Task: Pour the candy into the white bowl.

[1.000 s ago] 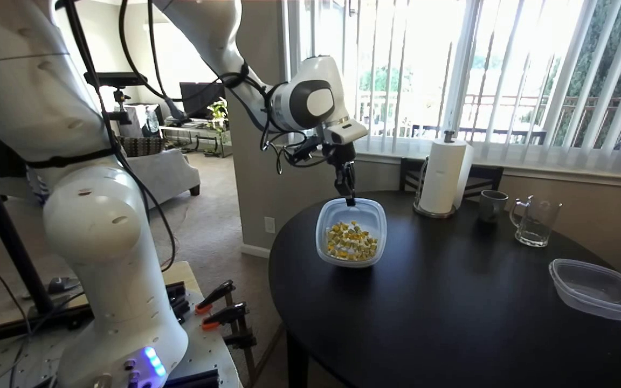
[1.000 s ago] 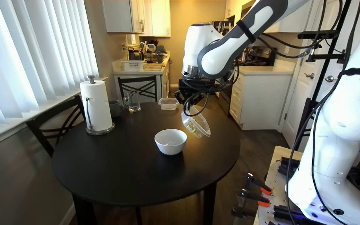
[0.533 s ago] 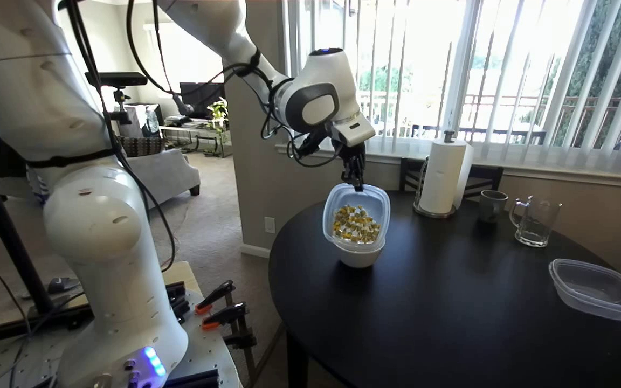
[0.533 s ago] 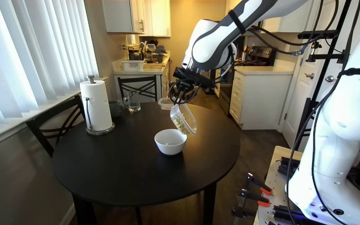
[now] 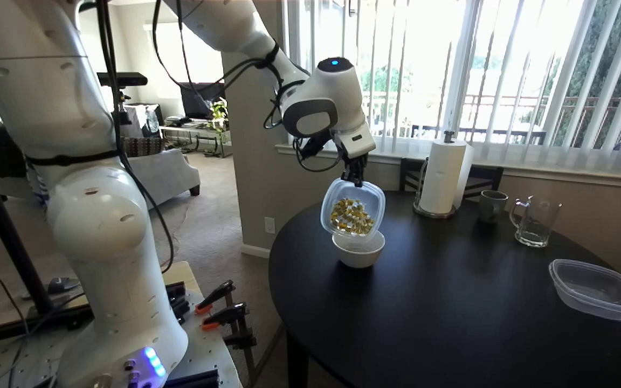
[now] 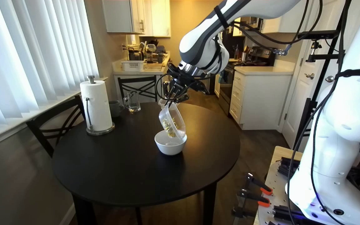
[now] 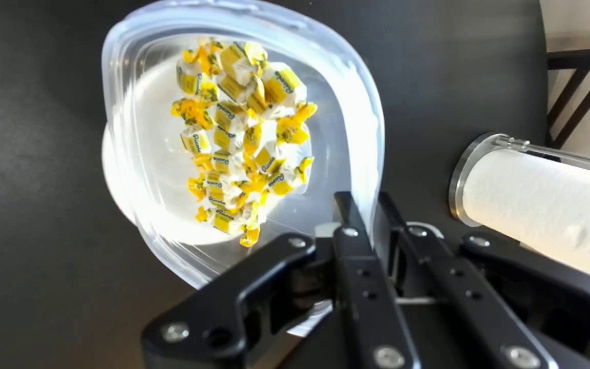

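Pinching one wall of the clear container (image 7: 361, 123), the gripper (image 7: 368, 212) sets a black finger on either side of the plastic, low and right of centre in the wrist view. The grip falls on the container's raised edge, presumably so the opposite edge can act as a pouring lip with the fingers clear of whatever slides out. The candy (image 7: 228, 136), a heap of yellow-and-white wrapped pieces, lies inside on the container's base; none shows in the visible part of the white bowl (image 6: 170, 148), which stands upright on the black table (image 6: 111, 175) near the centre of an exterior view. There the container is steeply tilted, mouth facing right and slightly up in the frame, its low edge over the right side of the bowl; whether the two touch cannot be told.

The placing suggests a pour lined up but not yet under way, short mainly of more tilt. With the lip so close to the right-hand rim, pieces might tumble outside, so a slight shift toward the bowl's middle could be wise. Twisted wrappers will probably cling, then drop in clumps. The paper-towel roll (image 6: 100, 106), at the left of that frame, stands well apart, leaving the gripper room to turn.
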